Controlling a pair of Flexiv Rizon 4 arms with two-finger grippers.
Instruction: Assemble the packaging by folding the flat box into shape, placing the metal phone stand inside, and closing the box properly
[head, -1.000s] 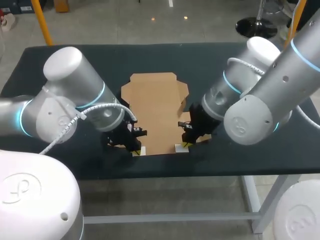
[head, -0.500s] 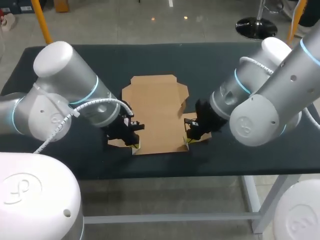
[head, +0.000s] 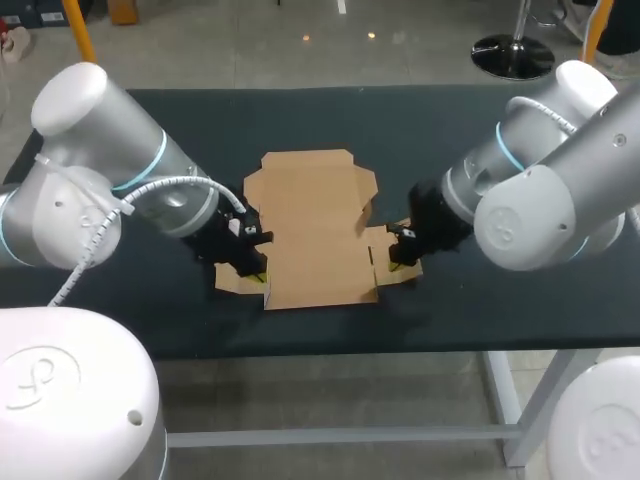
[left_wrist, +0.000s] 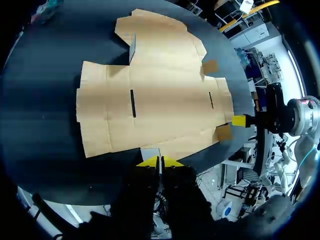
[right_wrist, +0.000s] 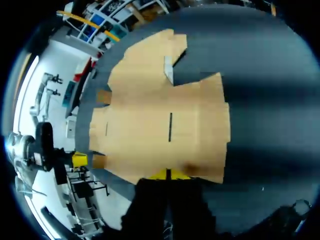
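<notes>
A flat brown cardboard box (head: 315, 230) lies unfolded on the black table (head: 430, 130). My left gripper (head: 256, 270) is over the inner end of its left side flap, yellow tips together. In the left wrist view the tips (left_wrist: 161, 161) show at the edge of the box (left_wrist: 150, 100), with nothing seen between them. My right gripper (head: 397, 262) sits on the right side flap, shut. In the right wrist view its tips (right_wrist: 169, 174) meet the edge of the box (right_wrist: 160, 120). No metal phone stand is in view.
The table's front edge (head: 330, 345) runs close below the box. Dark tabletop stretches behind the box and out to both sides, under my arms.
Both grippers have moved apart, from the box's near corners out to its side flaps. The white patches seen under their tips at the near edge no longer show.
</notes>
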